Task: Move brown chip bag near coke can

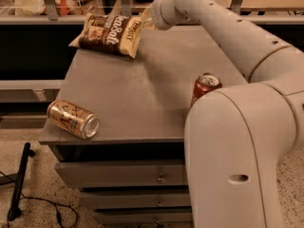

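My gripper (145, 19) sits at the right end of brown chip bag (108, 34), far-left corner of table (142, 103); grip closed on bag. Bag's long axis follows far edge; coke can (205, 87) right of centre.

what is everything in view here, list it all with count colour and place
brown chip bag: one, dark brown with a cream end, at the table's far left corner
coke can: one, red with a silver top, upright right of the table's centre, partly behind the arm
gold-tan can: one, on its side at the table's front left corner
table: one, grey, with drawers below
black pole and cable: one each, on the floor at lower left
arm: one, white, reaching across from the right
gripper: one, at the bag's right end
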Tool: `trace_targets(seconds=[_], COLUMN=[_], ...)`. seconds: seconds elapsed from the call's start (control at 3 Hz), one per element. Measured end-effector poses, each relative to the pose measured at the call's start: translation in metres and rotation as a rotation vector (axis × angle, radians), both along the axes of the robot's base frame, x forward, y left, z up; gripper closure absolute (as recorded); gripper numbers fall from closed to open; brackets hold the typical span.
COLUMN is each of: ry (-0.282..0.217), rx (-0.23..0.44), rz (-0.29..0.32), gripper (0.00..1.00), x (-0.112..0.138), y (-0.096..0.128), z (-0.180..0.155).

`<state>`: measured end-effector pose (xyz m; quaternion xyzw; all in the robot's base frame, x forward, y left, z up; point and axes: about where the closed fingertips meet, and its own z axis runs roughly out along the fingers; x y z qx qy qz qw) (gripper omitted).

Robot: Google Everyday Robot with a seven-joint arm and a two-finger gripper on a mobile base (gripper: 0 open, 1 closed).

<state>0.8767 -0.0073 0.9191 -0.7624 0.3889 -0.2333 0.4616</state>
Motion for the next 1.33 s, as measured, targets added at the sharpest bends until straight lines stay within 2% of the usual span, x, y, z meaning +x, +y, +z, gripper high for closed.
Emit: trace_targets(seconds=[0.33, 1.33], ry=[0.043, 0.162], rx=[-0.044, -0.124], rz=[-0.042, -0.101], gripper=[1.0, 1.0], x=[-0.031, -0.143], y=[-0.048, -0.113], z=[0.016, 0.073])
